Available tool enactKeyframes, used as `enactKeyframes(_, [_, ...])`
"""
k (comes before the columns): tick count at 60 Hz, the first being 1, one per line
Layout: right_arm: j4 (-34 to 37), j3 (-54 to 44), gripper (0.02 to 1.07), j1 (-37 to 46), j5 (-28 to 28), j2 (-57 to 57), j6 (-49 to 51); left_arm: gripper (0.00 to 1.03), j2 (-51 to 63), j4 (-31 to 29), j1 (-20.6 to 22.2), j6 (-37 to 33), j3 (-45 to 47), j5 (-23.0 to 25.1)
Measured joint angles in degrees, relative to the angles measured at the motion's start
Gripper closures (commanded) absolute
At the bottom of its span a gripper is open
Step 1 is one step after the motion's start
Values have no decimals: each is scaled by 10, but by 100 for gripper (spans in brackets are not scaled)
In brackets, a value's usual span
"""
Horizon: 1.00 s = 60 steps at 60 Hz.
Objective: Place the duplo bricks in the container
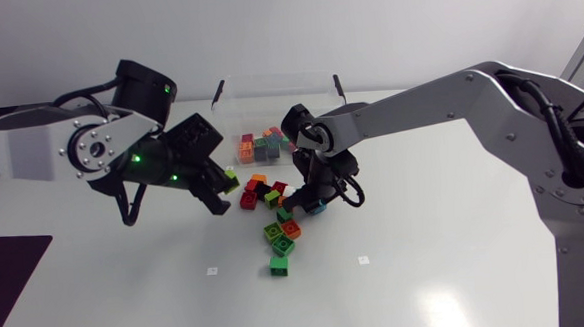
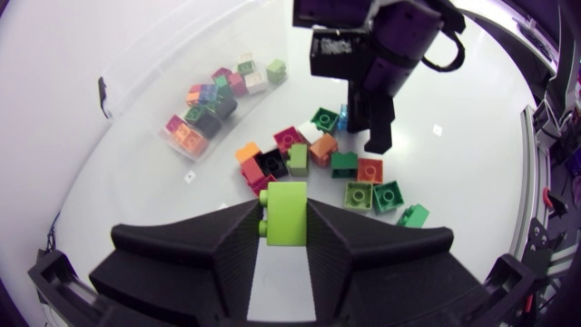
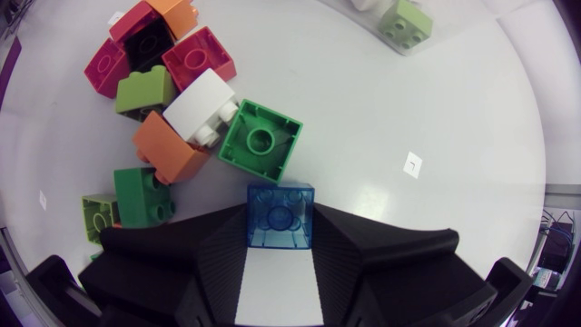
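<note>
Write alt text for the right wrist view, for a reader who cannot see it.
The right gripper is shut on a translucent blue brick. Just ahead on the white table lie a green brick, a white brick, an orange brick and more loose bricks beyond.

The right arm (image 1: 409,102) crosses the container (image 1: 225,105) at right; its left lies open.

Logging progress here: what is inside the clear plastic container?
The clear plastic container holds clustered toy bricks, orange, green, pink, purple and white among them. They overlap, so any beneath cannot be seen.
</note>
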<state>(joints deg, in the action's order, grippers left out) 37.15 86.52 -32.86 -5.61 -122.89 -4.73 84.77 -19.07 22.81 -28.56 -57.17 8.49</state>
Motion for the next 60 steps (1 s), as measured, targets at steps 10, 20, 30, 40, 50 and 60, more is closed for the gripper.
enactKeyframes(10, [12,-3,79,14,-1,30,0,79,6,-1,-14,3,-64,0])
enactKeyframes(20, [35,17,79,34,-2,74,0,79,52,33,-27,24,-129,0])
enactKeyframes(30, [45,62,79,45,-2,96,1,79,123,60,-40,53,-190,7])
enactKeyframes(40, [47,97,79,45,3,104,1,79,172,95,-54,78,-239,7])
enactKeyframes(50, [47,124,79,45,14,104,1,79,197,124,-58,96,-284,7])
enactKeyframes(60, [43,156,79,46,24,104,1,78,226,143,-58,112,-321,9])
